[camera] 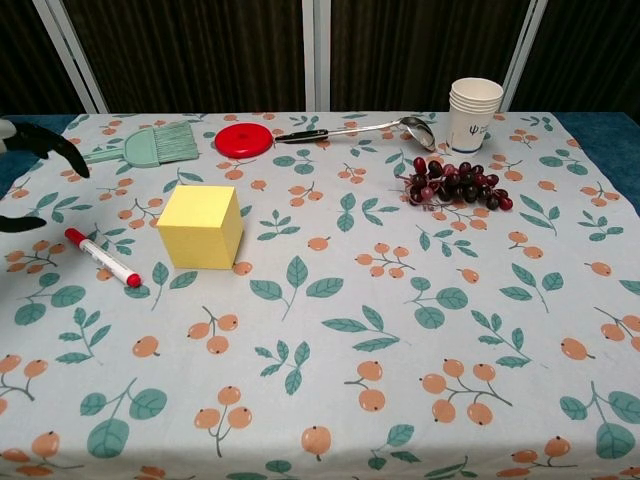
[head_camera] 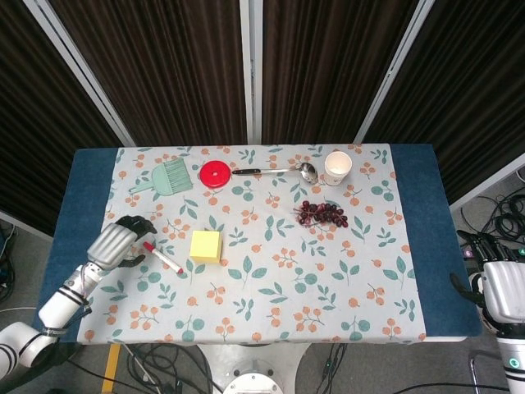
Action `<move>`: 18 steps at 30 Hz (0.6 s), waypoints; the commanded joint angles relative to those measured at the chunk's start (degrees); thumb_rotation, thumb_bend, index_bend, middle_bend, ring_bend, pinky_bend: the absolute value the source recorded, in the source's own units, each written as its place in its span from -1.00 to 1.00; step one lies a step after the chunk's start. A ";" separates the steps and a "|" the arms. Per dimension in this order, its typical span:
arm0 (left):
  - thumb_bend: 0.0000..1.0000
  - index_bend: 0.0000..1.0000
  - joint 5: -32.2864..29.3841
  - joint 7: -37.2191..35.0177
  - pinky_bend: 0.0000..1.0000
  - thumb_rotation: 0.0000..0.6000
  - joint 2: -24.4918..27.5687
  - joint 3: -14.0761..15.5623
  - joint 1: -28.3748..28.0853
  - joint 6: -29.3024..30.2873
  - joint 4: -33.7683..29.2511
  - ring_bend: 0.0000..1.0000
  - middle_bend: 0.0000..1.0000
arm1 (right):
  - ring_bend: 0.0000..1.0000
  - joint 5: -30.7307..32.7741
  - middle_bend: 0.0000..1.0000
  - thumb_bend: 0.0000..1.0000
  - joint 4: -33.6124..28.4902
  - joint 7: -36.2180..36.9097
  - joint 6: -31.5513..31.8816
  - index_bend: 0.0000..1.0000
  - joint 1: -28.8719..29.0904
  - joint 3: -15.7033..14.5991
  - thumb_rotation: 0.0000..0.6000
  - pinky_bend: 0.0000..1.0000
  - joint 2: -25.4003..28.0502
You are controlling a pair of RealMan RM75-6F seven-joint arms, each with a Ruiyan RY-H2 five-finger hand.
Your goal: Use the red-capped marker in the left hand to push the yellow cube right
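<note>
Marker (head_camera: 162,257) with the red cap lay on the floral tablecloth (head_camera: 271,287) in the head view, its long axis slanting from upper left to lower right, just left of the yellow cube (head_camera: 205,245). The left hand (head_camera: 115,243) hovered beside the marker's capped end, fingers spread and holding nothing; the marker lay just to its right. The right hand (head_camera: 500,289) sat well apart, off the table's right edge, and whether its fingers were spread could not be told.

From the chest view, the marker (camera: 102,257) lay left of the cube (camera: 201,226), not touching it. Only dark fingertips (camera: 52,143) of the left hand showed at the left edge, apart and empty. The left hand was plainly the nearer one.
</note>
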 commanded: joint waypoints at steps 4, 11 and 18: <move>-0.38 -0.26 0.42 -0.89 -0.48 1.00 -2.96 1.71 -1.86 -2.05 2.69 -0.56 -0.25 | -0.68 0.11 -0.53 -0.65 0.01 0.01 -0.22 -0.67 0.04 -0.16 1.00 -0.42 -0.13; -0.38 -0.16 -0.09 -0.30 -0.48 1.00 -5.41 2.45 -2.96 -3.08 4.40 -0.56 -0.17 | -0.68 0.53 -0.53 -0.65 -0.10 -0.01 -0.47 -0.67 0.11 -0.13 1.00 -0.42 -0.12; -0.37 -0.10 -1.91 2.02 -0.48 1.00 -7.64 2.60 -3.43 -4.86 5.82 -0.56 -0.14 | -0.68 0.99 -0.53 -0.65 0.08 0.30 -0.61 -0.67 -0.08 -0.30 1.00 -0.42 -0.24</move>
